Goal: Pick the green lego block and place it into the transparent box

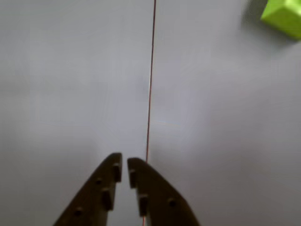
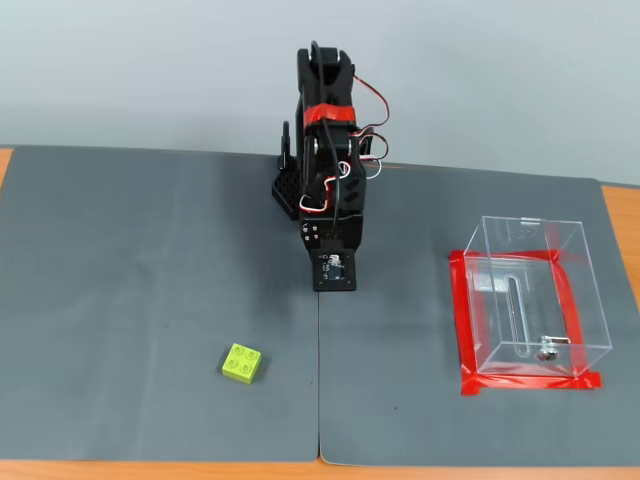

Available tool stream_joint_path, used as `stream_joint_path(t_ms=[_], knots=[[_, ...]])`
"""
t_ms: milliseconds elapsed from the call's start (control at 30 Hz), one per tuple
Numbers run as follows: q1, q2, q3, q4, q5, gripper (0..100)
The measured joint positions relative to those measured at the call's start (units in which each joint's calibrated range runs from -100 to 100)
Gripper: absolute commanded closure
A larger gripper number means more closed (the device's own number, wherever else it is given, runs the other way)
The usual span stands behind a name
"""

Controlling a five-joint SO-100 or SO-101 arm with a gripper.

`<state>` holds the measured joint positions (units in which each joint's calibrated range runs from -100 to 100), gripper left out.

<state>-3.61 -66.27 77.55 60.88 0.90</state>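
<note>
The green lego block (image 2: pixel 244 363) lies studs up on the grey mat, left of the mat seam and towards the front. In the wrist view it (image 1: pixel 283 16) shows at the top right corner, far from my fingers. The transparent box (image 2: pixel 527 298) stands on the right of the mat, with red tape around its foot and nothing inside it. It is out of the wrist view. My gripper (image 1: pixel 124 161) points down at bare mat with its jaws nearly together and nothing between them. The arm (image 2: pixel 331 190) is folded near its base at the middle back.
A thin red seam line (image 1: pixel 150 80) runs down the mat just right of my fingertips. The grey mat (image 2: pixel 130 280) covers most of the table. An orange table edge (image 2: pixel 300 470) shows along the front.
</note>
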Motion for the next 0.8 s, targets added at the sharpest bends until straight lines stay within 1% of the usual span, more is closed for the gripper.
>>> stream_joint_path(t_ms=[133, 433, 667, 800], knots=[[1.69, 7.22, -5.84, -0.09, 0.00, 98], [11.79, 21.24, -17.33, -0.52, 0.00, 98], [19.60, 31.35, -23.44, -8.15, 0.05, 98], [21.00, 37.13, -27.48, -11.97, 0.29, 98]])
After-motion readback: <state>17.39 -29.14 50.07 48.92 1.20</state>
